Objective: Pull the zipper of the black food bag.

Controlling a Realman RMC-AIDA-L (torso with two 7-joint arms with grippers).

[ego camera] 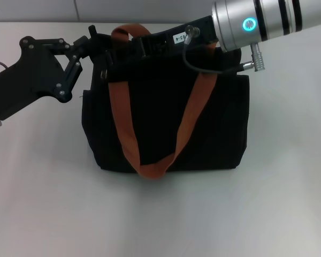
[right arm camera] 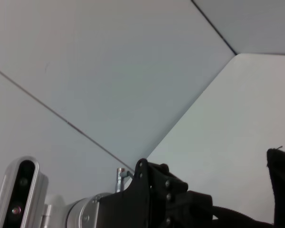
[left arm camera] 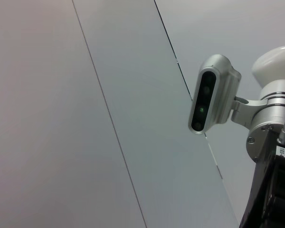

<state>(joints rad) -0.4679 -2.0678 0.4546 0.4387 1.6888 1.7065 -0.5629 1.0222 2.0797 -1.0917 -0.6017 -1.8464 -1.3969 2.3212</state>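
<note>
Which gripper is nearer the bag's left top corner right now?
Left. The left gripper sits at that corner of the black food bag; the right gripper reaches over the top edge, nearer the middle.

white table [ego camera: 289, 203] | grey panelled wall [left arm camera: 61, 118] with dark seams behind

Matt black cloth bag [ego camera: 166, 128] with rust-brown woven webbing straps [ego camera: 123, 123] sits on a smooth, matt white counter [ego camera: 160, 214]. The left gripper [ego camera: 88, 40] is matt black plastic; the right arm [ego camera: 267, 21] is brushed silver metal with glossy black bands.
</note>
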